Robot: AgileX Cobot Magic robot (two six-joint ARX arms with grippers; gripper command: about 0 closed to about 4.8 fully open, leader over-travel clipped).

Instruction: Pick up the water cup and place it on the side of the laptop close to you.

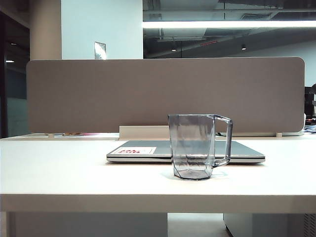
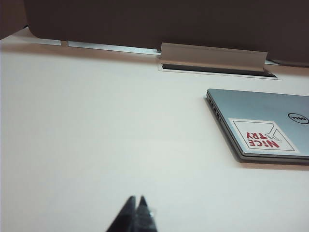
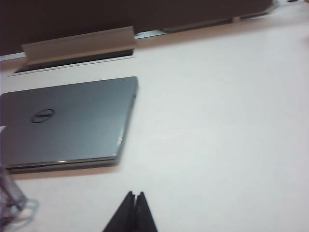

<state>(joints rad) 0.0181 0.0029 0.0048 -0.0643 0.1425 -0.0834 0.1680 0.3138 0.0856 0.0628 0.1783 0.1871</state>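
The cup [image 1: 193,146] stands upright on the tabletop [image 1: 74,173], right in front of the laptop [image 1: 247,150], on the near side of it, towards us. That reads as the spot the task asks for, so I'd call the placing done, or as good as. Base down, mouth up, its long axis straight vertical, no tilt that I can see. The handle [image 1: 224,140] sticks out to the right in the exterior view, running along the laptop's front edge, not towards us. Whether cup and laptop touch I can't tell from here; they look just apart.

The laptop lies flat and shut, long side across the tabletop, the white sticker [image 1: 137,150] with red print at its left front corner. Behind it, a grey partition [image 1: 148,94].

Neither arm shows in the exterior view. The left hand [image 2: 136,205] hangs above bare tabletop, well off to the laptop's sticker side, its fingers pressed together on nothing. The right hand [image 3: 135,200] is likewise pinched shut and empty, above the tabletop near the laptop's other end; a sliver of the cup [image 3: 9,198] peeps in at the edge of its wrist view. Both sit clear of the cup, which makes sense: it stands free on its own base, needing no support.
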